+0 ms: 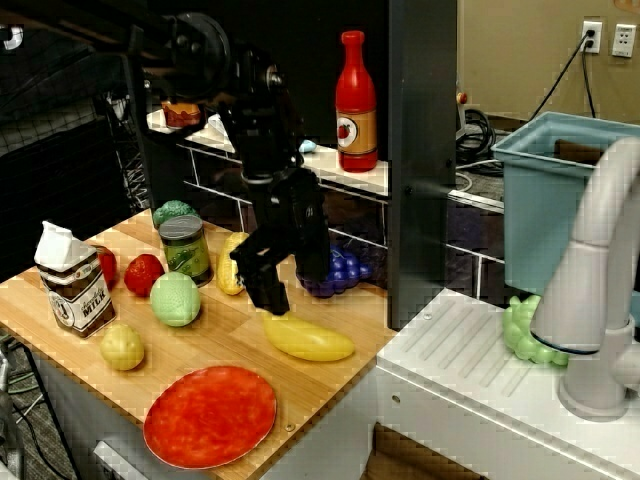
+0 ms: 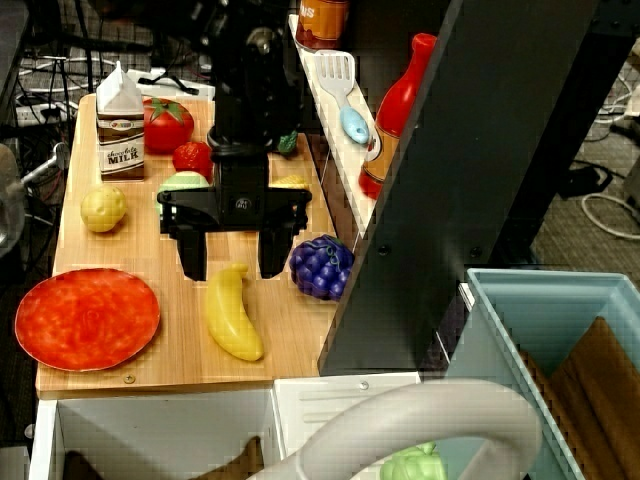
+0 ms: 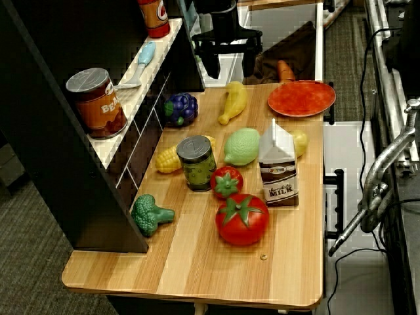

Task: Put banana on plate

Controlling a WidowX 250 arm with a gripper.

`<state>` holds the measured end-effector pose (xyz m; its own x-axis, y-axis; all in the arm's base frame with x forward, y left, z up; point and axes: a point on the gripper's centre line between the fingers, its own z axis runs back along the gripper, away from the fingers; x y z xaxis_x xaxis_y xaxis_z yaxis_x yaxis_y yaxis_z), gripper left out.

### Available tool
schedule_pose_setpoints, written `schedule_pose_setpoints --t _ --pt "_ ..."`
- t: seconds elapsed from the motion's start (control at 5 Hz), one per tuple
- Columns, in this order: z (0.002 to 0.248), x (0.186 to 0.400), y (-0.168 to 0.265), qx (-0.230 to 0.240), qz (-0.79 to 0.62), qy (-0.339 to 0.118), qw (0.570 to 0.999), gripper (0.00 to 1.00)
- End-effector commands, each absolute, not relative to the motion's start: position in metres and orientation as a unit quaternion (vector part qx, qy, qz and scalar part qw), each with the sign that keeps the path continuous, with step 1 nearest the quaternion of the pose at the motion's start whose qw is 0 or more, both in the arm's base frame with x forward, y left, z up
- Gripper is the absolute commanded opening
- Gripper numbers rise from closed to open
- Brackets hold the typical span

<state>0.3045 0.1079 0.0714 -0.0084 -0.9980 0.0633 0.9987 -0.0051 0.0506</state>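
The yellow banana lies flat on the wooden tabletop, right of the plate, and also shows in the view from above and in the view from the table's far end. The round red-orange plate sits at the board's front corner with nothing on it. My black gripper points down and is open, its two fingers straddling the banana's end nearest the grapes. In the front view the gripper hangs just above and behind the banana. Nothing is held.
Purple grapes lie close to the gripper's right finger. A green fruit, a can, corn, a small yellow fruit and a milk carton crowd the left. A dark shelf post stands to the right.
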Motion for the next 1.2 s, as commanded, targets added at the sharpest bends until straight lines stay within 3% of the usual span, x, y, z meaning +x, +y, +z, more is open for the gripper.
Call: schedule_pose_setpoints --t 0.0,1.0 --pt "0.081 0.305 0.115 0.016 -0.709 -0.05 0.703 1.0" --pt "0.058 0.309 0.125 0.034 -0.686 -0.062 0.724 1.0"
